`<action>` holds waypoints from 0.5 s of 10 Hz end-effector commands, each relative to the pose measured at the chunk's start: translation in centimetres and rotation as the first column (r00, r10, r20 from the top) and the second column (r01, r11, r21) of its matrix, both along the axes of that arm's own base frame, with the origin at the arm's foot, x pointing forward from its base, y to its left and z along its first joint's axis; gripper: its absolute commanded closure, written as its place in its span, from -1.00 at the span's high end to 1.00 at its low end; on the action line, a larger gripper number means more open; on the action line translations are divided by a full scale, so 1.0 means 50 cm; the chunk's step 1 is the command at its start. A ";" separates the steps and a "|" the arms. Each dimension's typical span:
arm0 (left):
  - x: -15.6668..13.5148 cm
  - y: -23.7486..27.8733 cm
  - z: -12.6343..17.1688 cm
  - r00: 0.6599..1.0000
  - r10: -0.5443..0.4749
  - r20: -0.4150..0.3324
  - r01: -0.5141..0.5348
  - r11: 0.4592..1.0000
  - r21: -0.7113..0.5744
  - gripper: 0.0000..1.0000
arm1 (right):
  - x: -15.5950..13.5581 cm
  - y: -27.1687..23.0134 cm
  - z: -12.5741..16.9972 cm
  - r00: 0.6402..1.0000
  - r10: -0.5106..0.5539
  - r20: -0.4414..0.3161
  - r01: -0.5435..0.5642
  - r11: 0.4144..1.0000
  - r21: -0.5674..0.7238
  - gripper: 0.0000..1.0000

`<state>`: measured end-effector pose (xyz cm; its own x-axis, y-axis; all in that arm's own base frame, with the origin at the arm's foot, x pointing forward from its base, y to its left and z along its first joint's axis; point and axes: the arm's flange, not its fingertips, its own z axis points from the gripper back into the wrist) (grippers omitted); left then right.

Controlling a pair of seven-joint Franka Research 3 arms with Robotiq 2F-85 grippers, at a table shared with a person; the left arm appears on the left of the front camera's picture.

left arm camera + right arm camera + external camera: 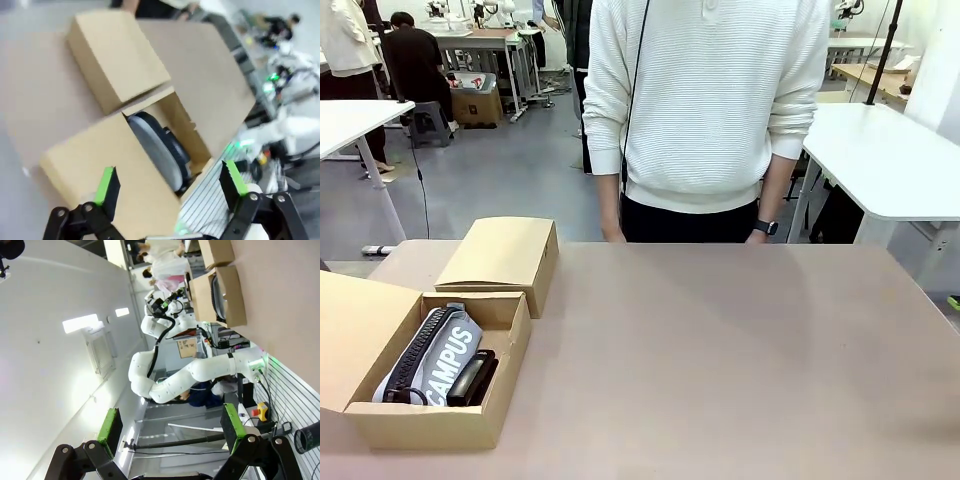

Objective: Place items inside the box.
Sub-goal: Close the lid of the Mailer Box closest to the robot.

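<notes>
An open cardboard box (440, 420) sits at the lower left of the front view, near the table's (740, 360) front-left edge, its flap spread leftward. Inside lie a grey zip pouch lettered "CAMPUS" (435, 355) and, touching its right side, a black stapler (472, 380). A closed cardboard box (505, 258) stands just behind. The tabletop's centre and right lie bare. A person (705, 110) stands at the far edge. The left gripper (170, 187) hangs to the left of the open box, jaws wide and empty; the right gripper (170, 425) is likewise spread, holding nothing.

One open cardboard box (440, 415) sits near left, holding one grey pouch (435, 355) and one black stapler (472, 378). One closed box (505, 258) sits just beyond.
</notes>
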<state>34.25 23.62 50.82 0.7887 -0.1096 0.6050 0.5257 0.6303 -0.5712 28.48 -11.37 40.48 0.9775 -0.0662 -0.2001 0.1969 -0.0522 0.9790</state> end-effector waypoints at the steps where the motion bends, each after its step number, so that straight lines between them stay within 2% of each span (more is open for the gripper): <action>1: 0.030 0.086 0.028 0.765 -0.468 0.441 0.456 0.879 0.142 1.00 | -0.002 0.000 0.005 1.000 0.001 0.008 -0.002 1.000 0.008 1.00; 4: 0.046 0.108 0.065 0.557 -0.491 0.670 0.460 0.854 0.244 1.00 | -0.002 0.000 0.005 1.000 0.001 0.008 -0.002 1.000 0.008 1.00; 5: 0.044 0.068 0.067 0.889 -0.350 0.295 0.304 0.933 0.192 1.00 | -0.002 0.000 0.005 1.000 0.001 0.008 -0.002 1.000 0.008 1.00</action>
<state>36.54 27.93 54.62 0.2991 -0.4767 0.8266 0.9215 0.3693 -0.1204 28.49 -11.38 40.48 0.9775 -0.0663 -0.2005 0.1972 -0.0521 0.9790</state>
